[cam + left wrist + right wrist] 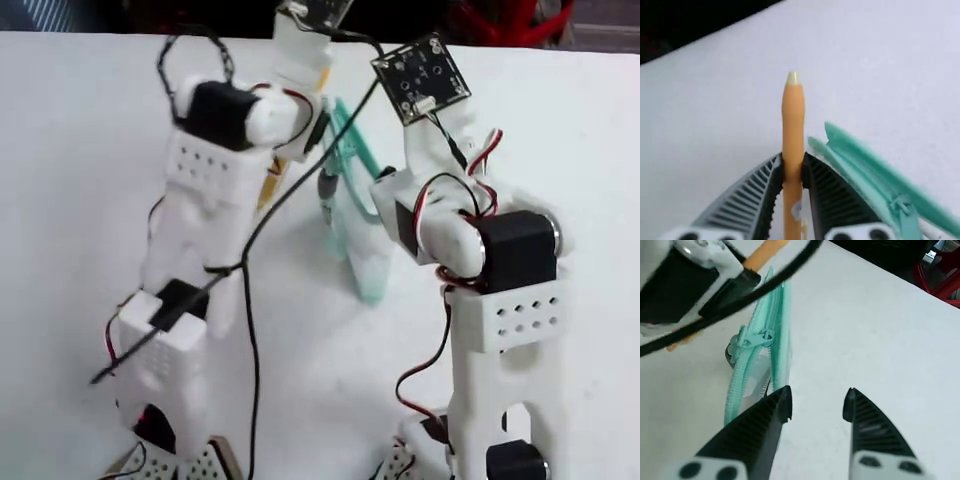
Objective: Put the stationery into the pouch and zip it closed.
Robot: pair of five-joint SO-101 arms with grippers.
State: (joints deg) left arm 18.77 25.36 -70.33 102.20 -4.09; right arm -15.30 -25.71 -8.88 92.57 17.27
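My left gripper [792,160] is shut on an orange pen [792,110], whose pale tip points away over the white table. Right beside it lies the teal-edged clear pouch [865,165], with its zipper slider [900,205] partway along the teeth. In the high view the pouch [365,265] lies between the two arms, and the pen [270,188] shows beside the left arm. My right gripper [815,395] stands open just above the table, next to the pouch [781,325] and holding nothing. A dark-ended item [730,350] lies inside the pouch.
The white table [80,150] has bare room to the left and right of the arms. A black cable [250,330] hangs across the left arm and the middle of the table. Red objects [510,20] stand beyond the far edge.
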